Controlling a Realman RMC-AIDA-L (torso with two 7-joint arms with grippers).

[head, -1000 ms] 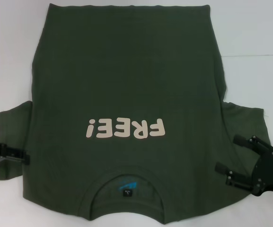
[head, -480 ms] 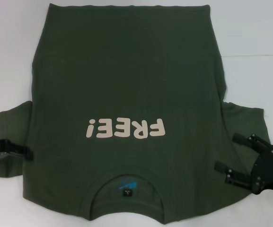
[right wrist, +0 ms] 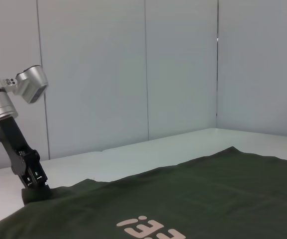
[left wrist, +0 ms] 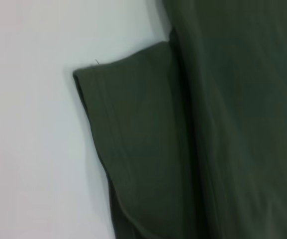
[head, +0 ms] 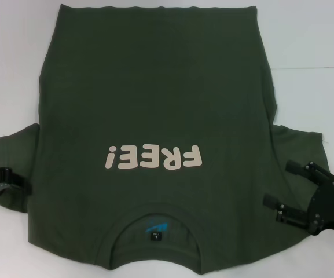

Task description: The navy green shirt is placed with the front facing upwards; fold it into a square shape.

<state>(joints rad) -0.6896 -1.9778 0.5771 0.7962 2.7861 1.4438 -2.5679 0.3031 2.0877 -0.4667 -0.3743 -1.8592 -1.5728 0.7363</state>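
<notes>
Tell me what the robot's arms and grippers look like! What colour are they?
The right gripper is black, with two thin straight fingers fixed to a chunky black block with small screws and a little white label. The left gripper is black too, on a black boxy link. Above it the left arm is shiny silver with black rings and a small glowing green light.

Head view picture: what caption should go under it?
Green shirt lies flat, front up; left hand at one sleeve, right hand open over the other.

The navy green shirt (head: 155,110) lies flat, front up, on the white tabletop (head: 305,35), sleeves spread, collar nearest the robot, pale "FREE!" lettering showing
</notes>
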